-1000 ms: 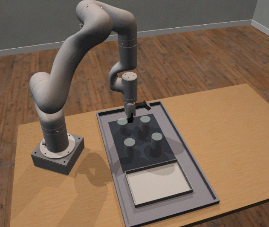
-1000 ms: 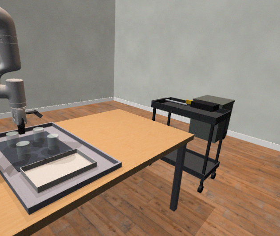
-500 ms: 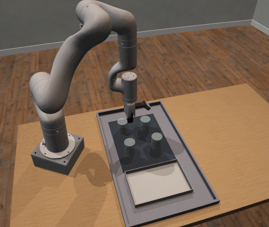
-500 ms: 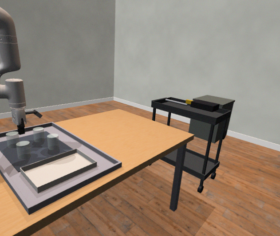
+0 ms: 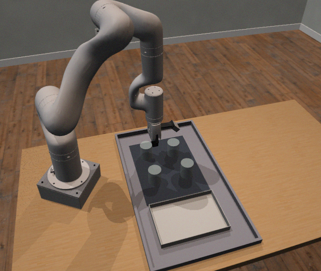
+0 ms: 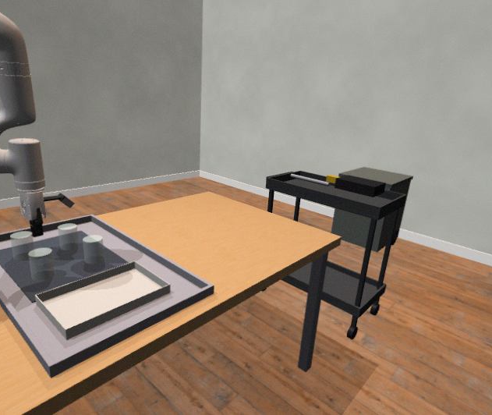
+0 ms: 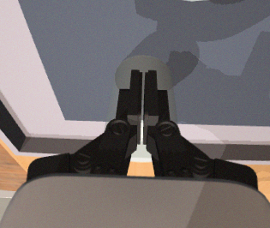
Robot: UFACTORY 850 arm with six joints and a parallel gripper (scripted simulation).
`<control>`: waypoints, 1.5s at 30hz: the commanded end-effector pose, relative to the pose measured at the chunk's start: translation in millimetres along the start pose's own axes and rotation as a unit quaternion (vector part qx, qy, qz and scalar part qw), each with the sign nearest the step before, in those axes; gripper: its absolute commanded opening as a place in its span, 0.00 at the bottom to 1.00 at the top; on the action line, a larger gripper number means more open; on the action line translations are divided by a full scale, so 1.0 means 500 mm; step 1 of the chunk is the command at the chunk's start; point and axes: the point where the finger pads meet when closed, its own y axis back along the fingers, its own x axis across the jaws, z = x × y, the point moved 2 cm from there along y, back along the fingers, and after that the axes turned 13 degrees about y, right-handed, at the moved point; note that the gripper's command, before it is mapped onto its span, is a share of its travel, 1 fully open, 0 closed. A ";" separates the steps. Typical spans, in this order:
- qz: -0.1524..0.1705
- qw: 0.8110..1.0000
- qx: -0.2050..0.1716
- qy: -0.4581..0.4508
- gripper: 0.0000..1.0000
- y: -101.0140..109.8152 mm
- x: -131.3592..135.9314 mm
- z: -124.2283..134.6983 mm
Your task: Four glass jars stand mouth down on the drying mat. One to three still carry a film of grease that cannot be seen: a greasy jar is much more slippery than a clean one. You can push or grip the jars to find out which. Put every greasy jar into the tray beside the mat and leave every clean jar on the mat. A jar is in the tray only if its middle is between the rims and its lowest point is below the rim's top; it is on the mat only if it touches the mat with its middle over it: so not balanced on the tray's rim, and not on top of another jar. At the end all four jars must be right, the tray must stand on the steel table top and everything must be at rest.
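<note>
Four glass jars stand mouth down on the dark drying mat (image 5: 197, 181) (image 6: 4, 259) (image 7: 86, 47): back left (image 5: 145, 145) (image 6: 21, 237), back right (image 5: 173, 142) (image 6: 67, 229), front left (image 5: 154, 169) (image 6: 40, 256) and front right (image 5: 186, 163) (image 6: 92, 240). My gripper (image 5: 154, 143) (image 6: 36, 229) (image 7: 143, 87) is shut on nothing. It hangs low, close beside the back left jar, between it and the back right jar. In the wrist view this jar (image 7: 166, 81) shows pale right behind the fingertips. The white tray (image 5: 194, 236) (image 6: 103, 307) stands beside the mat at the front and holds nothing.
Mat and tray lie on the rimmed steel table top (image 5: 236, 221) (image 6: 159, 270) (image 7: 9, 64), which rests on a wooden table (image 5: 271, 151) (image 6: 219, 232). The arm's base (image 5: 67, 186) stands left of it. A dark cart (image 6: 340, 196) stands on the floor to the right.
</note>
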 end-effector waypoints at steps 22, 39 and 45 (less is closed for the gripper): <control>0.000 1.000 0.001 0.000 0.00 0.004 -0.001 0.005; 0.000 1.000 0.001 0.000 0.00 0.008 -0.002 0.009; 0.000 1.000 0.001 0.000 0.00 0.008 -0.003 0.010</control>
